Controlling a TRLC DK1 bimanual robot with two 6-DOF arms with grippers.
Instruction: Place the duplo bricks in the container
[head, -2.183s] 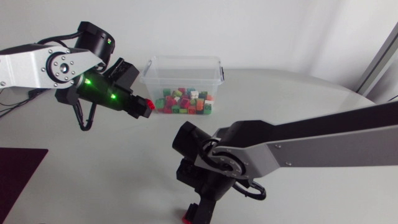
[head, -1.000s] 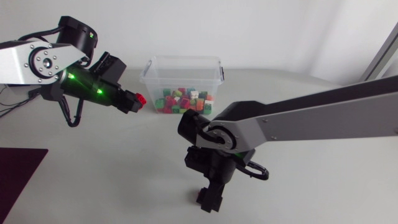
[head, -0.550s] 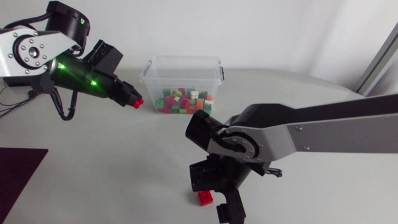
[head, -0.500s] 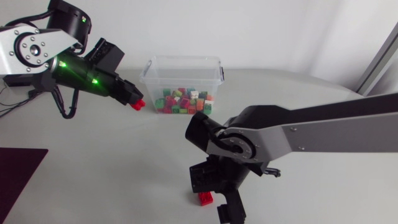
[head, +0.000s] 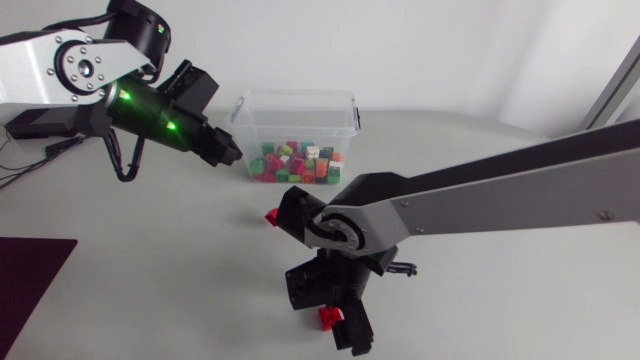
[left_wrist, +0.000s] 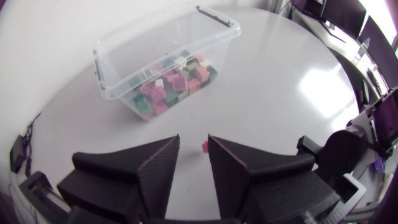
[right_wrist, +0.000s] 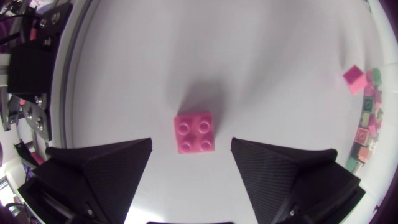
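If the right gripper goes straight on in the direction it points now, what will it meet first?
Probably the duplo brick on the table, straight ahead of the open right gripper; nothing shows before it, though depth is unclear.

White table (head: 500, 160), rounded far edge. Carried a clear container (head: 296, 94) at the back, lid off. Had one red brick (head: 328, 318) lying flat near the front, studs up. Had a second brick (head: 270, 216), also red, between that and the container, apart from both. Looked tilted, couldn't tell if settled.
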